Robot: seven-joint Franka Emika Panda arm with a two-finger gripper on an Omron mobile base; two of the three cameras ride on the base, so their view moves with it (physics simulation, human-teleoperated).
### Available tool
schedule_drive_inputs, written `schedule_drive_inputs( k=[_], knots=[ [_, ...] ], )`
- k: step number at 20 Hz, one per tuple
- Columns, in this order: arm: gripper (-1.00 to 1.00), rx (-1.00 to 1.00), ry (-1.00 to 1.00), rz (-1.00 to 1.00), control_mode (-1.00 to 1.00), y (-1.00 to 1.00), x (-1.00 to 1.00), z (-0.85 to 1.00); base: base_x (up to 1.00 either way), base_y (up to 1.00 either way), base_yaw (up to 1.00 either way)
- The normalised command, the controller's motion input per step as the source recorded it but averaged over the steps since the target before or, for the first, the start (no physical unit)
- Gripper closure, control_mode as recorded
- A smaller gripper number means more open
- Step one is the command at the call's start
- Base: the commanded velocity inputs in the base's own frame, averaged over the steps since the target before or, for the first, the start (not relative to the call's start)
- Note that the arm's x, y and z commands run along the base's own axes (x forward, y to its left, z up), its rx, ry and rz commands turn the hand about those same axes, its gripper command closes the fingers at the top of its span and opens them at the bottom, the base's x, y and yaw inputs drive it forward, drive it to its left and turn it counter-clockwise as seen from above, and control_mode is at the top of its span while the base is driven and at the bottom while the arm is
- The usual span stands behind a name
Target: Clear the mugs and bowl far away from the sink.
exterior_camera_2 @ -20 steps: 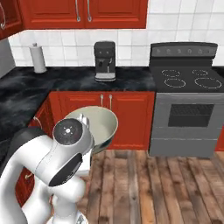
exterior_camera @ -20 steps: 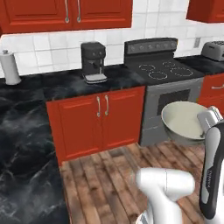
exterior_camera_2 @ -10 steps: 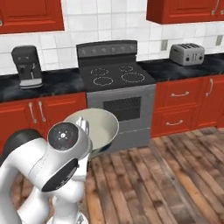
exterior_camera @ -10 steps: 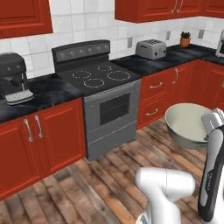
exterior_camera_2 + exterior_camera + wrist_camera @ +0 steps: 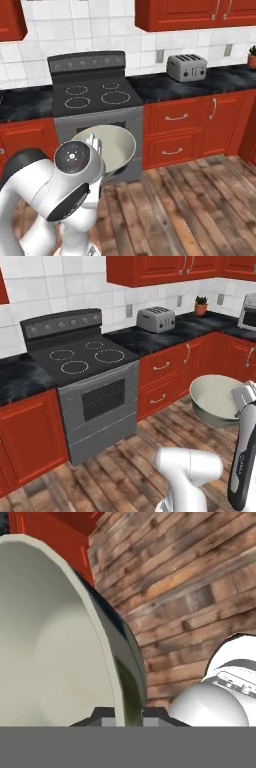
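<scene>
The tool [image 5: 124,714] pinches the bowl [image 5: 214,398] by its rim, held over the floor — mid-carry; next it needs a free bench [image 5: 165,336] spot to lower onto.

My glossy white, rounded arm [image 5: 55,200] carries a dark circular joint cap [image 5: 73,157] with a small pale mark at its centre (too small for me to read). One long link [image 5: 244,456] has a black side panel bearing faint grey lettering I cannot make out.
</scene>
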Motion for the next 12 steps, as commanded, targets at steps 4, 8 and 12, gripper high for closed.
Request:
schedule_drive_inputs(
  k=[4, 8, 12],
  knots=[
    [1.00, 0.00, 0.00, 0.00, 1.00, 0.00, 0.00, 0.00, 0.89, -0.58, -0.50],
    [1.00, 0.00, 0.00, 0.00, 1.00, 0.00, 0.00, 0.00, 0.32, -0.27, -0.82],
    [1.00, 0.00, 0.00, 0.00, 1.00, 0.00, 0.00, 0.00, 0.26, -0.01, -0.91]
  ],
)
